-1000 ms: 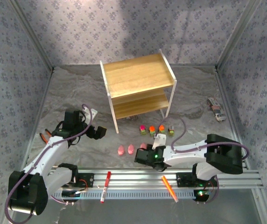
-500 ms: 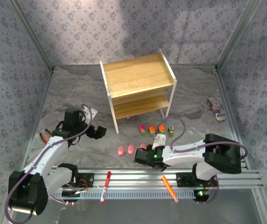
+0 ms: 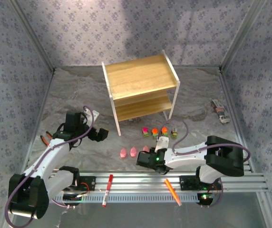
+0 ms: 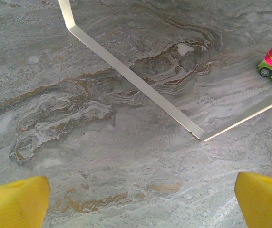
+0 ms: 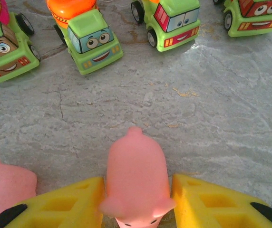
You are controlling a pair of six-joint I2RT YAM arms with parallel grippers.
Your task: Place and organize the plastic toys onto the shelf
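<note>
L gripper [image 4: 140,199] hangs w/ jaws wide, nothing btwn, near the shelf [image 3: 140,78] foot. Two pink figures [image 3: 123,153] lie on the table [image 3: 79,95] just left of R gripper [image 5: 136,202], whose yellow pads [image 5: 74,204] sit closed on a third pink figure [image 5: 136,171], in front of the truck row [image 5: 86,38]. Prob v. light & stiff but glossy, tapered, so apt to squirt out; hold belongs at widest mid-body, not the narrow tip.

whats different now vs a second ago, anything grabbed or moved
The right arm crept slightly left, and the right gripper now pinches a pink figure on the table, not yet lifted. The trucks, the other pink figures, the shelf and the open left gripper stayed put.
</note>
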